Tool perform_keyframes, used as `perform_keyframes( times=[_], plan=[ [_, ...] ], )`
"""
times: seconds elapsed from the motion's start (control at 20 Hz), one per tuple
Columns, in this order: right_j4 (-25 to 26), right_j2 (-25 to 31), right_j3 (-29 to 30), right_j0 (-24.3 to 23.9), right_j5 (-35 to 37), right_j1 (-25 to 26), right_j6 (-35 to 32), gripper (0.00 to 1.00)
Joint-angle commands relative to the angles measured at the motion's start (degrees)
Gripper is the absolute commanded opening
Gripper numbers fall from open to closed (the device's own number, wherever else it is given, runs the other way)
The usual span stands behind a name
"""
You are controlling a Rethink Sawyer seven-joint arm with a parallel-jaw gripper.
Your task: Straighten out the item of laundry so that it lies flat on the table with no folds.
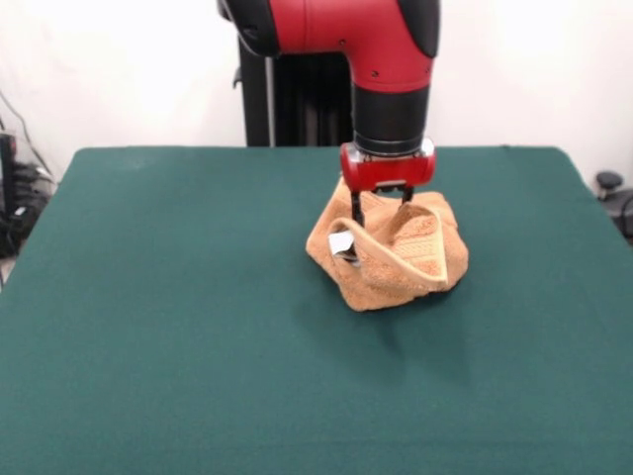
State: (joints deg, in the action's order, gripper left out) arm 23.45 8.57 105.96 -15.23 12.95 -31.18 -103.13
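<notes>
The orange-tan towel is bunched into a crumpled heap right of the middle of the dark green table. Its folds rise up around my gripper, one striped band curves across the front, and the small white tag hangs at its left side. My gripper comes straight down from the red arm into the top of the heap. It is open at a raised fold of the towel, and the cloth partly hides the fingertips.
The black pedestal stands at the table's far edge behind the towel. Dark equipment shows past the left edge and past the right edge.
</notes>
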Motion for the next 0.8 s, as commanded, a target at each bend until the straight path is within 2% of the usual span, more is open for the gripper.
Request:
perform_keyframes(
  times=[0.05, 0.8],
  plan=[
    [-0.48, 2.61, -2.86, 0.55, 1.47, 2.22, -4.29, 1.0],
    [-0.41, 2.39, -3.29, 0.65, 1.75, 2.77, -4.21, 1.0]
  ],
)
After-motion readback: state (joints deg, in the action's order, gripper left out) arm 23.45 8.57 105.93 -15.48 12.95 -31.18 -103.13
